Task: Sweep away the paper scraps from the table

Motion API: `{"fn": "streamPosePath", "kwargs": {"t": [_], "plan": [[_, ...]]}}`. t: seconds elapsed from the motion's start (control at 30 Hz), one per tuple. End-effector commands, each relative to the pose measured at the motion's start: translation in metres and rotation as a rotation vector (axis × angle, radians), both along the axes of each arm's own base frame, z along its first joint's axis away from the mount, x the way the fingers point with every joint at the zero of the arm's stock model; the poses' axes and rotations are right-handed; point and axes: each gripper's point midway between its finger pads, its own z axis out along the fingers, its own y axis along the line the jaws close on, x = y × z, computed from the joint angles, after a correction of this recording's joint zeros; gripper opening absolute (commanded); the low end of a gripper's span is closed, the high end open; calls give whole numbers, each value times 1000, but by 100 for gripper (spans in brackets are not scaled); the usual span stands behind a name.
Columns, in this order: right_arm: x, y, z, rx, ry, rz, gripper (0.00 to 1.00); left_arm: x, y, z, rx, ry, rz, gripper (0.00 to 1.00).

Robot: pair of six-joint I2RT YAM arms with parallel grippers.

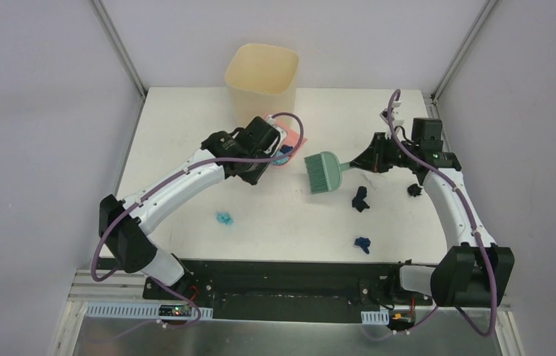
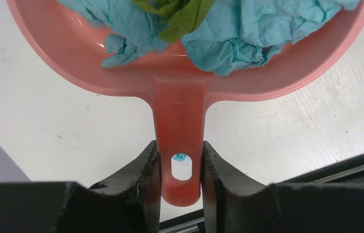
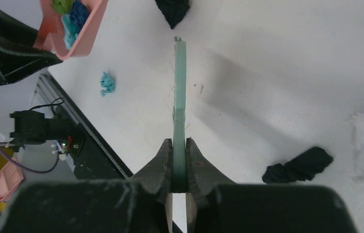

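Left hand [image 2: 179, 148] clamps the pink dustpan [image 2: 180, 104], paper scraps [image 2: 228, 43] heaped just beyond it, tops cut off; right hand [image 3: 179, 143] clamps the green brush [image 3: 180, 87], dark scraps [image 3: 297, 165] loose beside it

Your left gripper [image 2: 180, 165], mid-frame overhead, clamps the dustpan [image 2: 180, 104]; your right gripper [image 3: 179, 160], right of centre, pinches the brush [image 3: 180, 87].

In the top view the pink dustpan [image 1: 288, 135] is mostly covered by the left arm [image 1: 186, 178]. In the left wrist view its pan and the paper scraps [image 2: 228, 43] are chopped off by the top edge. In the right wrist view the green hand brush [image 3: 179, 92] is only seen edge-on, bristles mostly hidden.
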Motion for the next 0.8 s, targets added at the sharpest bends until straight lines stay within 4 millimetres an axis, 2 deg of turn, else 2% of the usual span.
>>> {"fn": "streamPosePath", "kwargs": {"t": [0.0,0.17,0.4,0.57,0.77], "plan": [[-2,25,13,180,-7,131,0,23,14,40,72,-112,88,0],[-7,27,-2,186,8,164,0,51,22,73,76,-183,145,2],[-15,29,6,198,-10,190,0,86,27,95,54,-211,187,3],[-16,25,7,155,-66,179,0,108,38,112,0,-237,232,3],[-14,24,4,152,-49,170,0,131,51,137,-41,-279,276,3]]}}
